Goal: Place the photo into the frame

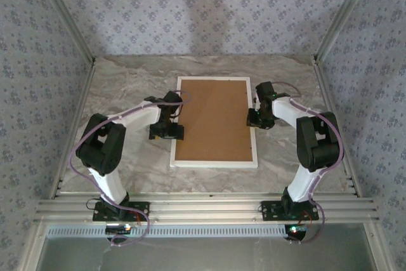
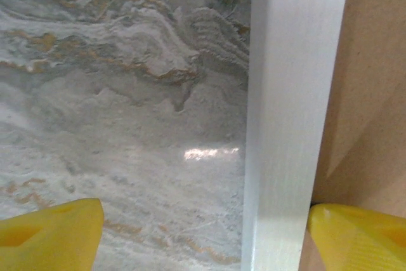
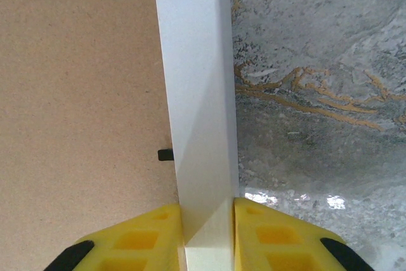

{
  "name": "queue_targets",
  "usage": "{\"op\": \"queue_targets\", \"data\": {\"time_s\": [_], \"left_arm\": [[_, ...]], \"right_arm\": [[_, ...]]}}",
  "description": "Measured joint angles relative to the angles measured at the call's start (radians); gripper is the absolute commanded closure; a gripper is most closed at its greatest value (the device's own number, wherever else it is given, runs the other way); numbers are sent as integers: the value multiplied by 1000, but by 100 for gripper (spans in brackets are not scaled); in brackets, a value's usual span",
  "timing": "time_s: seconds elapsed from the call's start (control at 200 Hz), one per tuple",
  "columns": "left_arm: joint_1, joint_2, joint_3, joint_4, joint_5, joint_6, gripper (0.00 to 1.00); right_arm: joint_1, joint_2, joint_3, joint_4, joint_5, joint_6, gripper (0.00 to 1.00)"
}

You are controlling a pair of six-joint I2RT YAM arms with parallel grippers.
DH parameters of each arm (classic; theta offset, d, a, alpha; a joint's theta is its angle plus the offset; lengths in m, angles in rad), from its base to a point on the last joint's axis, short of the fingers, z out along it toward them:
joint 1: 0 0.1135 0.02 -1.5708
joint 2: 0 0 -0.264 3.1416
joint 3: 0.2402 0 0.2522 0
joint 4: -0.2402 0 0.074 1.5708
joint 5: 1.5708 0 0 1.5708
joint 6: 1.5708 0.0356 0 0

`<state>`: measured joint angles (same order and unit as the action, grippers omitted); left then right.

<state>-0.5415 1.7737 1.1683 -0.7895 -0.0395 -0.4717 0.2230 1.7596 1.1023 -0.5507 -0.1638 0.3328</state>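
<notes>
While the white rectangular picture frame with thin flat moulding point(image 1: 214, 164) is lying face down at the middle of the grey veined marble-patterned table point(image 1: 120, 87), the plain brown backing board point(image 1: 214, 118) is sitting inside it, covering the whole opening. Whether the photo is lying beneath that board cannot be told; in my judgement, the task is either nearing its end or awaiting insertion. The right gripper point(image 3: 208, 236) is clamping the frame's right rail between its yellow fingers point(image 3: 273, 245). The left gripper point(image 2: 204, 238) is standing with jaws wide apart, straddling the left rail and gripping nothing. A small black tab point(image 3: 165, 154) is showing at the board's edge. The board itself is blocking any insertion.
</notes>
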Motion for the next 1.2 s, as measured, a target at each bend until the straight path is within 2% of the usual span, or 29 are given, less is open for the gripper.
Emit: {"op": "queue_targets", "data": {"time_s": [0.18,0.285,0.335,0.41,0.54,0.695,0.93,1.199], "left_arm": [[5,-27,27,21,-31,18,10],[35,-74,34,67,-37,18,9],[56,-98,34,95,-36,18,4],[87,-123,28,159,-31,5,1],[126,-134,-18,285,16,-27,1],[145,-93,-43,401,96,-64,1],[147,16,-45,547,232,-108,3],[149,101,-42,653,332,-159,5]], "right_arm": [[-10,0,0,-2,-9,0,67],[-22,0,0,-3,-17,0,55],[-28,-4,0,-3,-23,3,51],[-40,-19,0,-3,-35,0,41],[-63,-80,-8,7,-61,2,35],[-75,-152,-62,29,-92,0,32],[-66,-168,-183,55,-154,5,30],[14,-202,-256,107,-194,46,29]]}}
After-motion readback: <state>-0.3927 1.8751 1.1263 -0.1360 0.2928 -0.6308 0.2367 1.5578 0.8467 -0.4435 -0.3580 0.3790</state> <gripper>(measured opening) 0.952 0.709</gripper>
